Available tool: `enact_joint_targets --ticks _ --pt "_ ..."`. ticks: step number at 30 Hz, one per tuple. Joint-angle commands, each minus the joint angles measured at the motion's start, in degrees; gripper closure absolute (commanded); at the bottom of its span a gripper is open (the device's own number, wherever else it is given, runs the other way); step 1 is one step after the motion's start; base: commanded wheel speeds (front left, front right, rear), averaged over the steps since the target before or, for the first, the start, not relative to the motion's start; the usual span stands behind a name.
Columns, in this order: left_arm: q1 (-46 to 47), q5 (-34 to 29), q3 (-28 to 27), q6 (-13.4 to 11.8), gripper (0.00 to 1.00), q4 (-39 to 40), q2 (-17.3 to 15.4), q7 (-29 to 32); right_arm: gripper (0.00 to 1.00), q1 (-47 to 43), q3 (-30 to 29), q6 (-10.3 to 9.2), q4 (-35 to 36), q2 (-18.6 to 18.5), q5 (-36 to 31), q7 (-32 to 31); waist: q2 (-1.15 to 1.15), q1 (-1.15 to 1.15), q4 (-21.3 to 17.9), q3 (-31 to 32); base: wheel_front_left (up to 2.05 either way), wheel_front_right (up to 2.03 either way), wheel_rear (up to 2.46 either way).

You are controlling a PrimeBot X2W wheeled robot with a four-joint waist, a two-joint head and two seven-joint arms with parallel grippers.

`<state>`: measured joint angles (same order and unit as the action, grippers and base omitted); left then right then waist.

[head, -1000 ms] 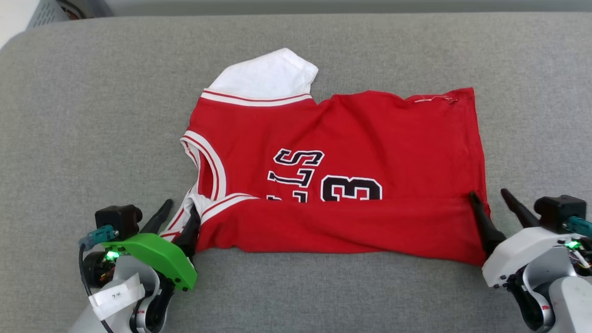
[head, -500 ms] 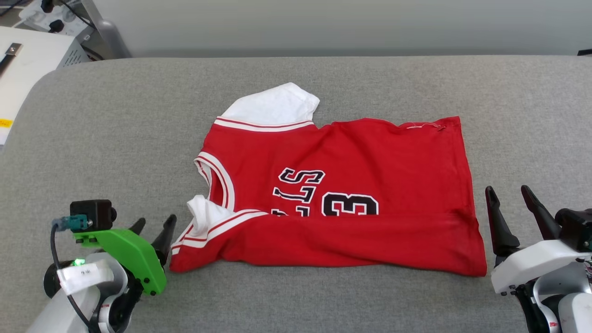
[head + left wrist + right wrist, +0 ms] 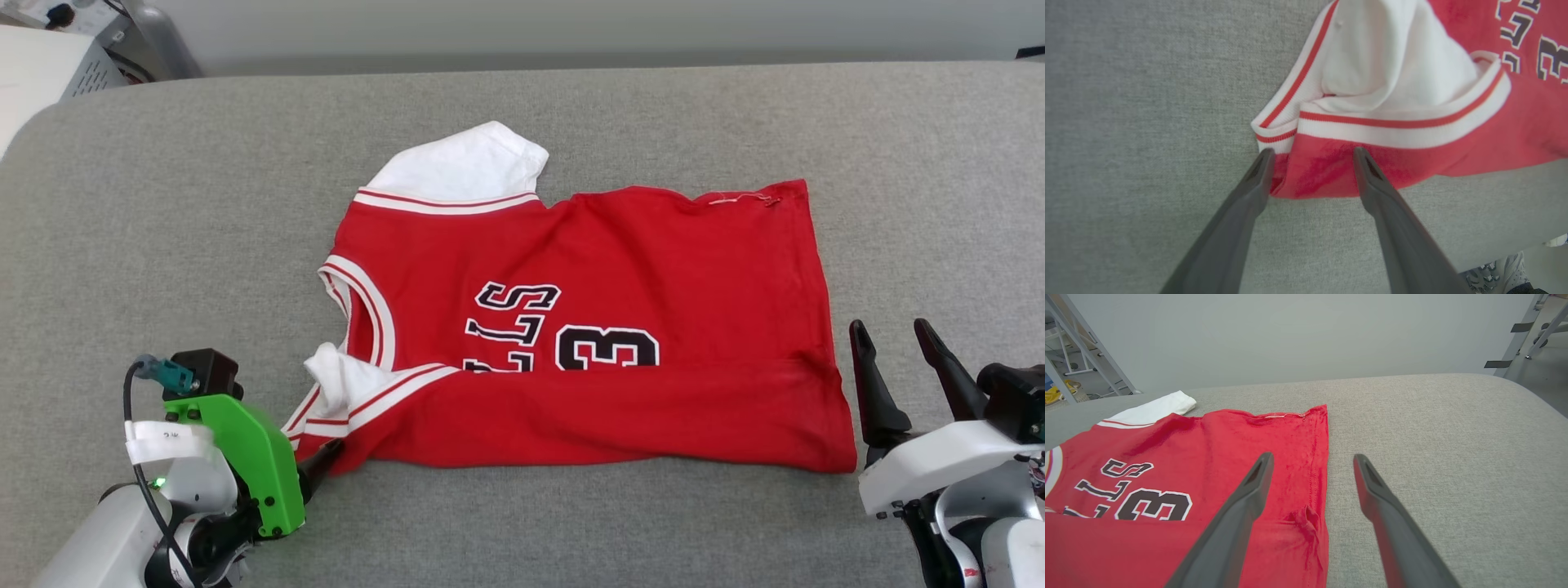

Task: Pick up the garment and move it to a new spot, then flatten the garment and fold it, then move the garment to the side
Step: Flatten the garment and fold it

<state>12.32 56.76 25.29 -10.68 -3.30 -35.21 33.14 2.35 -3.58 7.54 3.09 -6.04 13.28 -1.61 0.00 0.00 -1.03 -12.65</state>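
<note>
Pinch garment [image 3: 588, 269] corner with left gripper [image 3: 1312, 150] (wide open, empty). Bring right gripper [image 3: 1312, 455], likewise open and empty, onto its edge.

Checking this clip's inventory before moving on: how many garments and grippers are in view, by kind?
Garment: 1
Grippers: 2 (left gripper, right gripper)
Total: 3
</note>
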Motion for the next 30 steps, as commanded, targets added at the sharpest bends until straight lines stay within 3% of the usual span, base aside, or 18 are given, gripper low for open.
enact_joint_targets --ticks 1,10,11,13,18,23,30 --pt "1.2 0.7 0.0 -0.3 0.0 -0.7 0.6 0.5 0.0 0.8 0.1 -0.05 0.5 0.0 0.0 -0.1 0.0 0.0 -1.0 -2.0 0.0 0.0 0.0" --pt "3.7 -0.8 4.3 -0.3 0.0 -5.7 1.6 5.2 0.0 2.5 -0.1 -0.05 -0.4 -0.4 0.6 0.1 0.0 0.0 -2.0 -4.8 0.0 0.0 0.0" --pt "3.7 -0.7 4.8 0.0 0.45 -6.2 1.9 5.6 0.0 2.6 -0.1 -0.05 -0.4 -0.3 0.8 0.1 0.0 0.0 -2.1 -4.9 0.0 0.0 0.0" --pt "3.5 -0.1 6.0 1.4 1.0 -7.5 3.3 6.0 0.0 2.6 -0.1 -0.05 -0.4 -0.3 1.4 -0.1 0.0 0.0 -2.1 -4.7 0.0 0.0 0.0" --pt "3.2 -0.8 6.2 3.0 1.0 -8.2 3.9 3.3 0.0 2.1 -1.0 -0.05 -0.6 -0.6 2.3 -1.0 0.0 0.0 -1.5 -3.4 0.0 0.0 0.0" --pt "2.3 -2.3 4.9 2.6 1.0 -5.0 2.3 -0.3 0.0 1.0 -3.0 -0.05 -0.2 -1.4 3.8 -4.7 0.0 0.0 -0.7 -1.5 0.0 0.0 0.0" --pt "0.0 -4.4 3.2 0.0 1.0 3.3 -1.2 -2.4 0.0 -1.0 -2.3 -0.05 -0.2 -5.8 7.7 -23.4 0.0 0.0 0.2 0.2 0.0 0.0 0.0"
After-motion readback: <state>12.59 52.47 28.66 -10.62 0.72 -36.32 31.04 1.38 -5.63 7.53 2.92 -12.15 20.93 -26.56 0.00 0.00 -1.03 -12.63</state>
